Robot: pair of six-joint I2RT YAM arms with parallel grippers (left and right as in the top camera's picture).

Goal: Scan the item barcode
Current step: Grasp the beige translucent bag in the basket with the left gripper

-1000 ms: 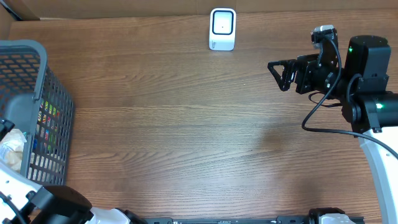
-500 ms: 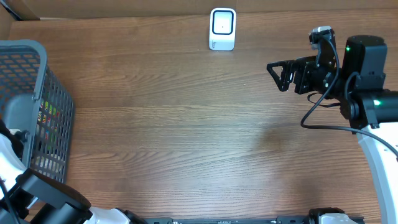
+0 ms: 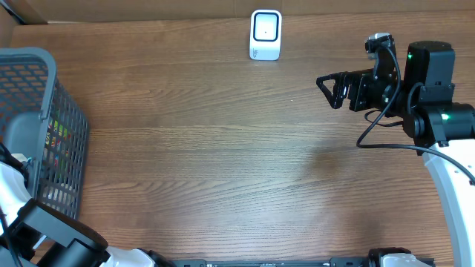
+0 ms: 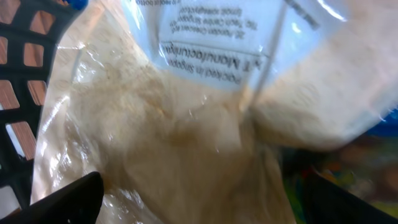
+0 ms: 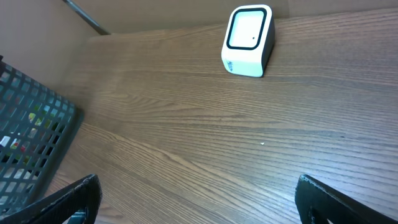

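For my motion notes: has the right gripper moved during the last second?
Yes. In the overhead view, the right gripper has drifted slightly closer to the white scanner.

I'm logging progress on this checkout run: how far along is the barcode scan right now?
Done: nothing yet; the bag is in the basket, far from the scanner. In hand: the left tool, open, sits over the clear bag of pale powder, not gripping it. Left: grasp it, lift it out, show its barcode to the scanner. The right tool hovers open over the table.
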